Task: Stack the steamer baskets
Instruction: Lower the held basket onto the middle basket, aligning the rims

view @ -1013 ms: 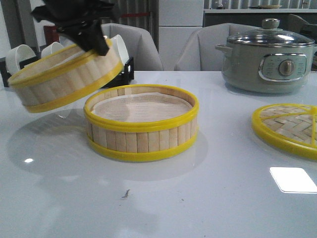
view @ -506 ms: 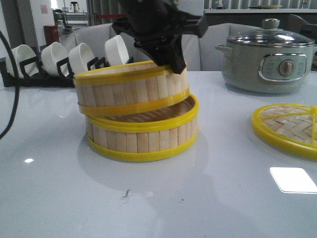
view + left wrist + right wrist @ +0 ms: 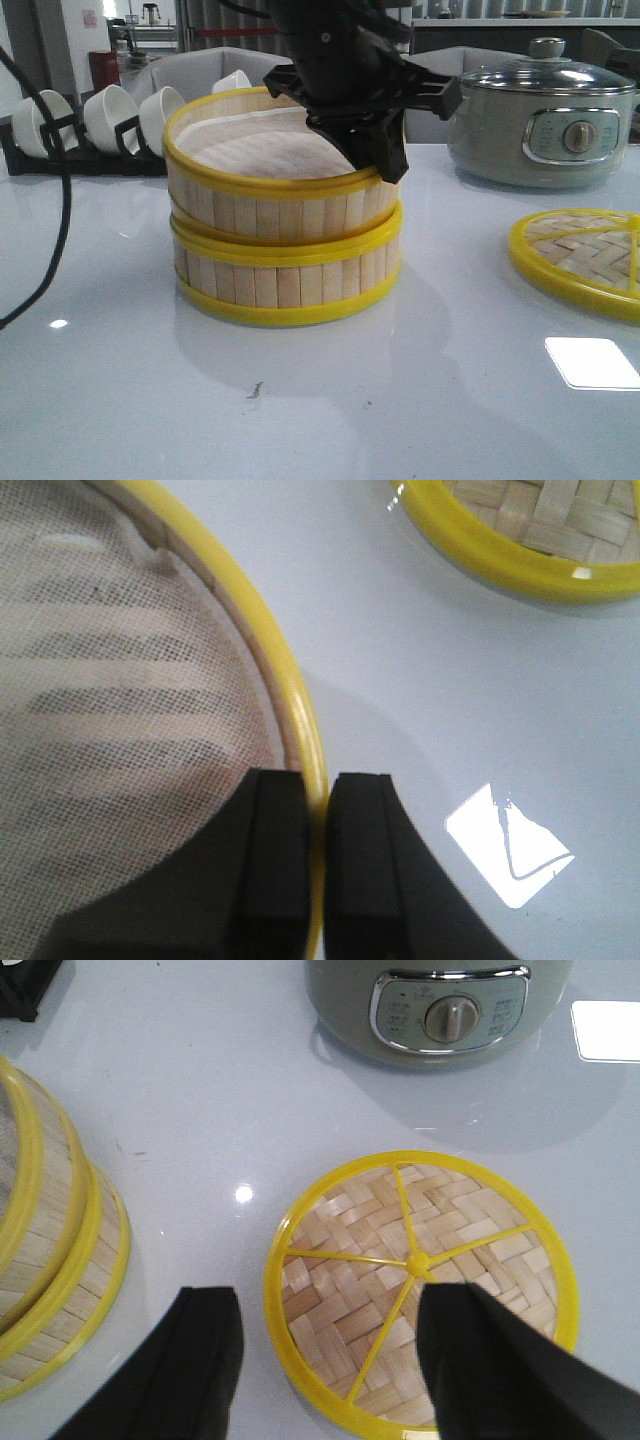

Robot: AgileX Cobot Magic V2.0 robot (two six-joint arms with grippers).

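On top of the lower steamer basket (image 3: 285, 275), the upper steamer basket (image 3: 270, 185) is seen tilted, its far edge raised. Its yellow rim at about three o'clock is pinched between the pressed-together fingers of the left gripper (image 3: 316, 810). Over at the stack's three o'clock, the woven lid (image 3: 420, 1285) lies flat on the white table (image 3: 420, 400), and above it the right gripper (image 3: 325, 1335) is held spread wide, nothing gripped.
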